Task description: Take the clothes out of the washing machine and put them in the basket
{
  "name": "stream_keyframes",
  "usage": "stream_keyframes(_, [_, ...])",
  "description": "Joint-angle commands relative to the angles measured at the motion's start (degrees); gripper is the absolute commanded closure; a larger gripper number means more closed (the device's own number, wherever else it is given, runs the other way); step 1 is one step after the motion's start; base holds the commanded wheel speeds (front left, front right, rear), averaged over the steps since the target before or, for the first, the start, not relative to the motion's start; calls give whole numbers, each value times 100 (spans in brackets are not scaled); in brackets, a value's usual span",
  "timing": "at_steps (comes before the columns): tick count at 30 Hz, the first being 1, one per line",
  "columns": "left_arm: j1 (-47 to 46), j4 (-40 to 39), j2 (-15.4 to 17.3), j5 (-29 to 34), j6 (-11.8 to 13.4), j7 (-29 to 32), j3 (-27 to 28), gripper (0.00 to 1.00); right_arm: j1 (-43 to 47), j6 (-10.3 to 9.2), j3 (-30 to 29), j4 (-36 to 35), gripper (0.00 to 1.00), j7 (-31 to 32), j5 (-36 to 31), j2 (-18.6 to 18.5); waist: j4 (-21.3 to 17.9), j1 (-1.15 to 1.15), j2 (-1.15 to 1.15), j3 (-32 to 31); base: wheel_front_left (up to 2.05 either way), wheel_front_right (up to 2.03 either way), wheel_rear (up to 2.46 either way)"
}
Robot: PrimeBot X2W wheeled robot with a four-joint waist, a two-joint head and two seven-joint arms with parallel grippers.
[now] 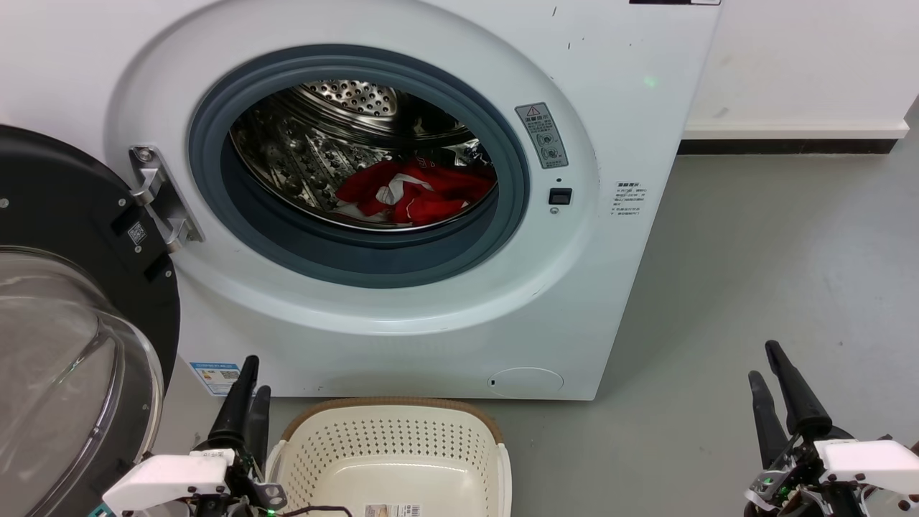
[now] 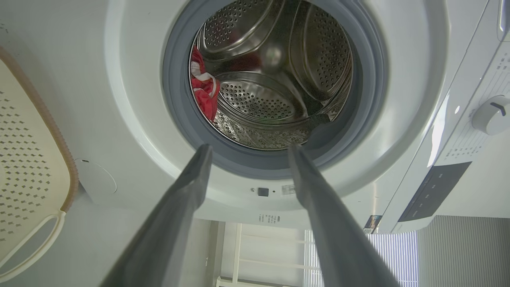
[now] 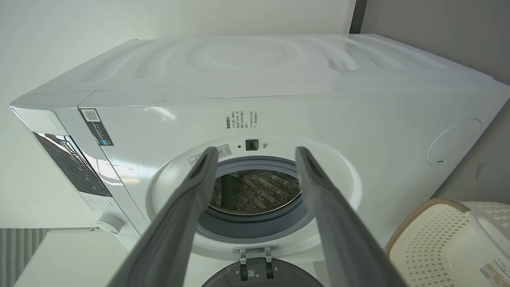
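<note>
Left gripper: near left, low, just beside the basket's left edge. Its jaws are spread with nothing between them. The left wrist view looks along its fingers toward the drum mouth.
Right gripper: near right, over the bare grey floor, well apart from both basket and machine. Its jaws are likewise spread and empty.
Basket: near centre, on the floor just in front of the machine. No garment shows in the part that is visible, only a barcode sticker on the bottom.
Door: swung wide open to the left on its hinge, clear of the opening.
Washing machine: just beyond the basket, with nothing across its round mouth inside the grey rubber rim.
Clothes: a red garment with white trim lies bunched on the bottom of the drum, behind the rubber rim. Neither gripper touches it.
Done so far: judging by the layout, only the setup is done. The door is open, the basket is in place and both grippers are ready.
Left to do: seemingly the whole transfer. A gripper has to reach into the drum, close on the garment, draw it out over the rim, and drop it into the basket below.
</note>
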Motion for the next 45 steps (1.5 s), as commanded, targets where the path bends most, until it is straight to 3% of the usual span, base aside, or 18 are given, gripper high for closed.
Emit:
stream_keyframes(1, [-100, -164, 9, 96, -2, -64, 17, 0, -104, 0, 4, -106, 0, -68, -89, -5, 0, 0, 0, 1, 0, 0, 0])
stream_keyframes(8, [-68, -381, 10, 667, 40, -263, 62, 0, -59, 0, -68, -265, 0, -268, -791, -5, -2, 0, 0, 8, 0, 0, 0])
stream_keyframes(34, [153, -1159, 15, 3491, 637, -879, -328, 0, 251, 0, 258, -1222, 0, -885, -4439, -7, -5, 0, 0, 34, 0, 0, 0])
stream_keyframes(45, [247, -1249, 17, 4434, 776, -1092, -469, 0, 368, 0, 332, -1399, 0, -1100, -5572, -7, -5, 0, 0, 29, 0, 0, 0])
